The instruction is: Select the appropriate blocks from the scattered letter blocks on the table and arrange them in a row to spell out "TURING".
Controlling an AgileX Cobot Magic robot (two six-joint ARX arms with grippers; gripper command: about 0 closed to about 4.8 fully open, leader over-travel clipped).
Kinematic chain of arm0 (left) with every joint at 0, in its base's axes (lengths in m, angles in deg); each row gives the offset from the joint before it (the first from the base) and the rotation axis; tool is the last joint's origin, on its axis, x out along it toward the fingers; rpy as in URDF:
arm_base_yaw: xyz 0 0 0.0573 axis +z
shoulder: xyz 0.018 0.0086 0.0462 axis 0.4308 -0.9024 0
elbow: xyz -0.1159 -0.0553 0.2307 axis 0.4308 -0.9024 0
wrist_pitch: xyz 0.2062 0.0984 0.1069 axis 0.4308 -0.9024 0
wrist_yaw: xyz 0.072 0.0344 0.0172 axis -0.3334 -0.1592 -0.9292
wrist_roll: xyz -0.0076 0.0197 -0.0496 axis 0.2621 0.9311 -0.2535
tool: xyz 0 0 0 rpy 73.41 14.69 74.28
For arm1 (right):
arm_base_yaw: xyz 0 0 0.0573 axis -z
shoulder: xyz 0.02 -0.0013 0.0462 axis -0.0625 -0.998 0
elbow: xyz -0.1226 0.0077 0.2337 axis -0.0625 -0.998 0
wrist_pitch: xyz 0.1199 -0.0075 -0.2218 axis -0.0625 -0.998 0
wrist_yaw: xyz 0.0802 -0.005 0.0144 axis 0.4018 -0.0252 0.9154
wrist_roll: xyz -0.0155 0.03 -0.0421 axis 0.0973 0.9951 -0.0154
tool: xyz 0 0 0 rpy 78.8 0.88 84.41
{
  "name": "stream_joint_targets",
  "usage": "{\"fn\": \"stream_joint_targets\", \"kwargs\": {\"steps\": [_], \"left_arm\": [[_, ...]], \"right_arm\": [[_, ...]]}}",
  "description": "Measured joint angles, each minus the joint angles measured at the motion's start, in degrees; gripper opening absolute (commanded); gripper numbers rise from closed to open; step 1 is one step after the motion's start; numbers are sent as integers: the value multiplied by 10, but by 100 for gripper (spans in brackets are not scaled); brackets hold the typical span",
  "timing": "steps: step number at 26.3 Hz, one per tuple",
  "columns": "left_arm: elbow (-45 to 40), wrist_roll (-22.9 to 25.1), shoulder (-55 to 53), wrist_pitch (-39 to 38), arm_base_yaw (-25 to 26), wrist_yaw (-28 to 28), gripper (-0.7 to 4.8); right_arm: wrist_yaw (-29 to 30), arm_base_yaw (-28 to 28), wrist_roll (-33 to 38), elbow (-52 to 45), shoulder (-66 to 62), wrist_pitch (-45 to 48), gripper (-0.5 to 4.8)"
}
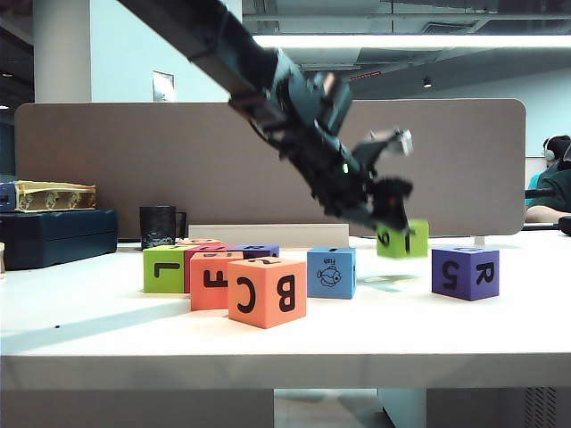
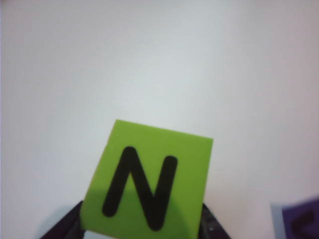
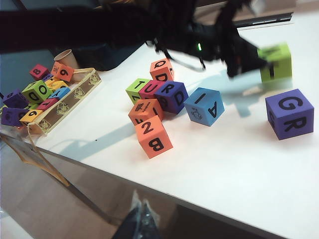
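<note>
My left gripper (image 2: 142,228) is shut on a lime green block (image 2: 149,179) marked N, one dark finger on either side. In the exterior view that gripper (image 1: 393,220) holds the lime green block (image 1: 402,239) a little above the table (image 1: 285,366), right of centre, over its own shadow. A purple block (image 1: 465,272) marked 5 and R stands to its right, a blue block (image 1: 331,272) to its left. Further left cluster a lime green block (image 3: 137,88) marked T, a magenta block (image 3: 151,89) and a purple block (image 3: 172,96). My right gripper (image 3: 142,219) hangs shut, off the table's front edge.
Orange cubes sit in front of the cluster: C and B (image 1: 267,292), F (image 1: 211,281). Another orange cube, marked Q (image 3: 161,69), lies behind. A tray (image 3: 70,97) with several more blocks and a paper cup (image 3: 65,57) stand far left. A black mug (image 1: 159,226) and a dark case (image 1: 53,236) are at the back.
</note>
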Motion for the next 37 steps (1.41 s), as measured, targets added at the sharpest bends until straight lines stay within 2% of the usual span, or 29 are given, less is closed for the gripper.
{"fn": "stream_joint_targets", "kwargs": {"steps": [5,6,9,16,21,26,37], "left_arm": [[32,-125,49,-25,-2,-31,268],[36,-162,63,-43,-5,-33,268],[36,-222,85,-99,-17,-41,268],[35,-258,106,-238,-50,-97,268],[33,-350,103,-333,-59,-127,268],[29,-380,103,-345,-82,-133,268],[28,-417,78,-358,-104,-193,268]], "right_arm": [[0,0,0,0,0,0,-1],[0,0,0,0,0,0,-1],[0,0,0,0,0,0,-1],[0,0,0,0,0,0,-1],[0,0,0,0,0,0,-1],[0,0,0,0,0,0,-1],[0,0,0,0,0,0,-1]]}}
